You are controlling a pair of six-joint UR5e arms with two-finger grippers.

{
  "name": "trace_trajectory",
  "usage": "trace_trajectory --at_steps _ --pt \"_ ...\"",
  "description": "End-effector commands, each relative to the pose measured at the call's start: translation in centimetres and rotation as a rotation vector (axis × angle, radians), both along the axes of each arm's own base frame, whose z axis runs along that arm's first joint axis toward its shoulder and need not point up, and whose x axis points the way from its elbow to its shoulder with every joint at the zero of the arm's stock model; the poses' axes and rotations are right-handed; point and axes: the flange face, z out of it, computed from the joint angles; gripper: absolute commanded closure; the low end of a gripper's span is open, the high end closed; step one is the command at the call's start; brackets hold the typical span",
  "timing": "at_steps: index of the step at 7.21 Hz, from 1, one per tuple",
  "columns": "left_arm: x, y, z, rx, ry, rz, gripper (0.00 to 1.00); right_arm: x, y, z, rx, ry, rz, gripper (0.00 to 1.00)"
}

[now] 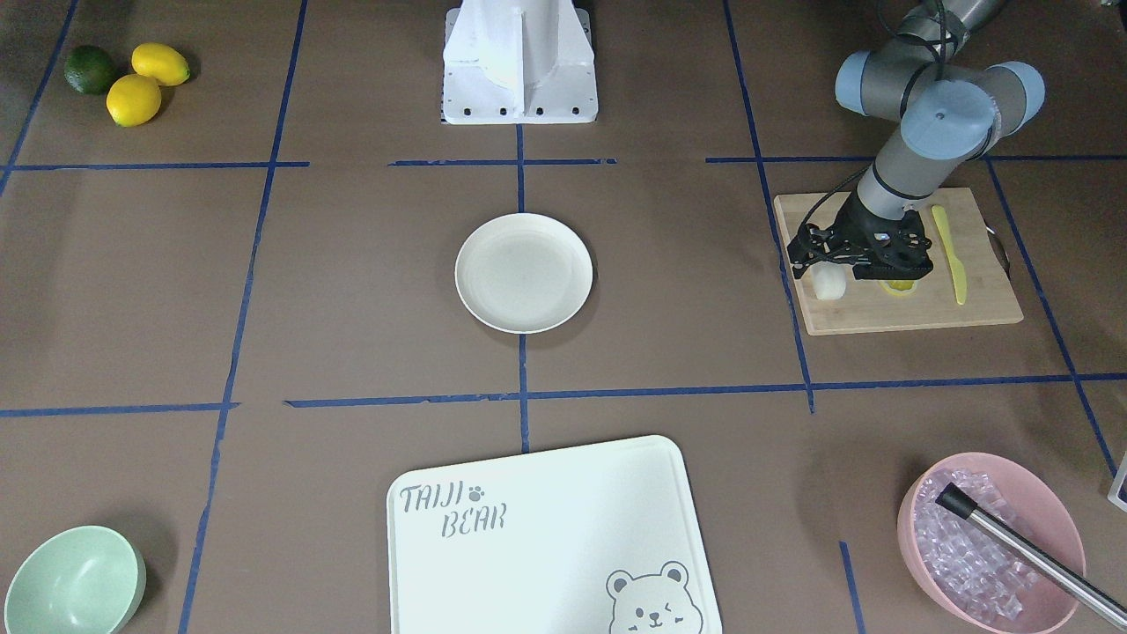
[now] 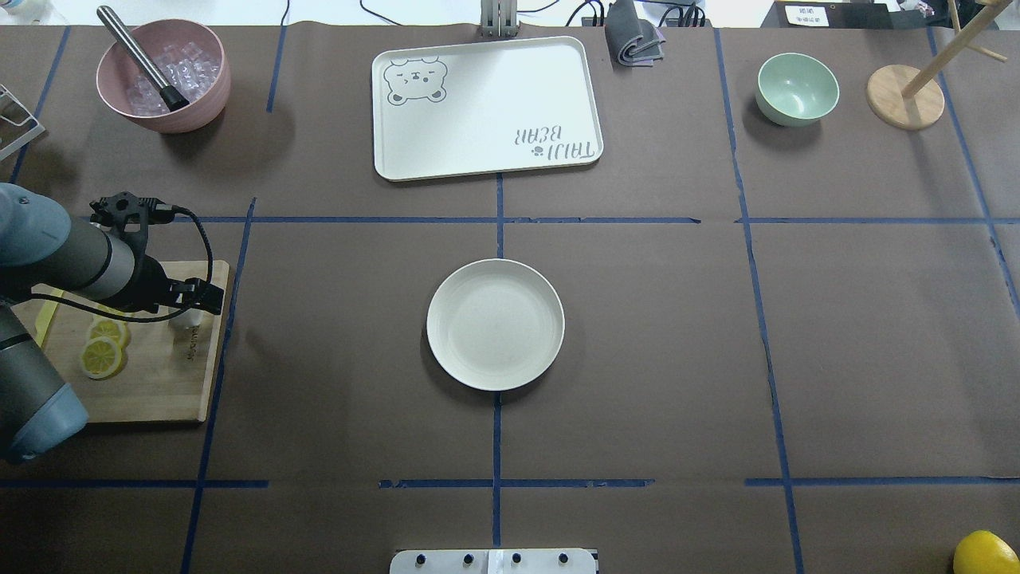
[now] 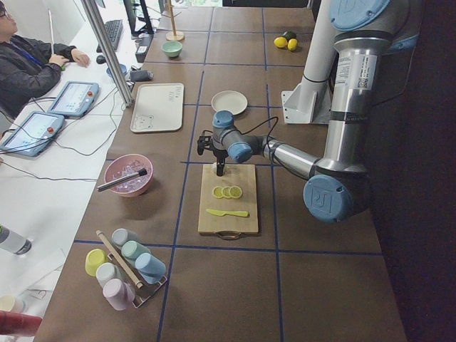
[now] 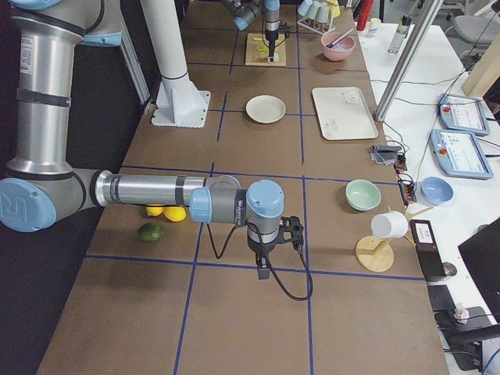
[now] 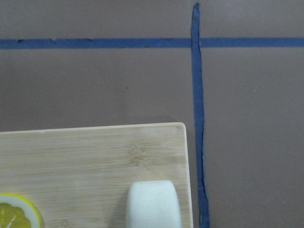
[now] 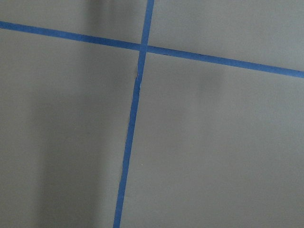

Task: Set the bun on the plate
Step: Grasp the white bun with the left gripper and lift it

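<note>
The bun (image 1: pixel 828 283) (image 2: pixel 185 320) is a small white roll lying on the wooden cutting board (image 1: pixel 889 310), at the corner nearest the table's middle. My left gripper (image 1: pixel 821 261) (image 2: pixel 196 300) hangs just over it with its jaws apart, and I see no grip on it. In the left wrist view the bun (image 5: pixel 153 204) fills the bottom centre and no fingers show. The cream plate (image 1: pixel 524 273) (image 2: pixel 495 324) sits bare at mid-table. My right gripper (image 4: pixel 264 272) appears only in the exterior right view, low over bare table, and I cannot tell its state.
Lemon slices (image 2: pixel 102 355) and a yellow knife (image 1: pixel 949 255) share the cutting board. The bear-printed board (image 1: pixel 546 537), a pink bowl of ice (image 1: pixel 990 537) and a green bowl (image 1: pixel 70 581) line the operators' side. Lemons and a lime (image 1: pixel 132 97) lie near the robot base (image 1: pixel 519 62).
</note>
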Motion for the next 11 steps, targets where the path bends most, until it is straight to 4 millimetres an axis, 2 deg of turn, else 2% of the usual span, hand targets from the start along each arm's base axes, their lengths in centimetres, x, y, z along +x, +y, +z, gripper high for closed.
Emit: trace_trajectory --at_steps 1,2,4,5,6,7,8,9,10,11 --pt "0.2 0.0 0.1 -0.004 -0.003 0.003 0.55 0.0 -0.1 -0.1 0.003 0.0 0.0 0.0" --pt "0.1 0.0 -0.1 0.0 0.001 0.003 0.75 0.0 -0.1 -0.1 0.004 0.0 -0.002 0.0" --pt "0.0 0.2 -0.9 0.005 0.012 0.006 0.75 0.0 -0.1 -0.1 0.004 0.0 -0.002 0.0" --pt "0.2 -0.3 -2.0 0.012 0.024 0.002 0.76 0.0 -0.1 -0.1 0.004 0.0 -0.002 0.0" --pt "0.4 -0.8 -6.1 0.004 0.022 -0.009 0.76 0.0 -0.1 -0.1 0.003 0.0 -0.002 0.0" --pt "1.2 -1.7 -12.6 -0.03 0.008 -0.034 0.75 0.0 -0.1 -0.1 0.003 0.0 -0.002 0.0" --pt "4.2 -2.5 -20.2 -0.11 0.024 -0.098 0.75 0.0 0.0 0.1 0.0 0.0 -0.002 0.0" --pt "9.7 0.5 -25.2 -0.163 0.055 -0.091 0.75 0.0 0.0 0.2 -0.003 0.0 -0.002 0.0" --pt "15.1 1.6 -29.8 -0.168 0.073 -0.155 0.74 0.0 0.0 0.2 -0.004 0.0 -0.002 0.0" --pt "21.1 2.4 -32.2 -0.188 0.057 -0.185 0.74 0.0 0.0 0.2 -0.004 0.0 -0.002 0.0"
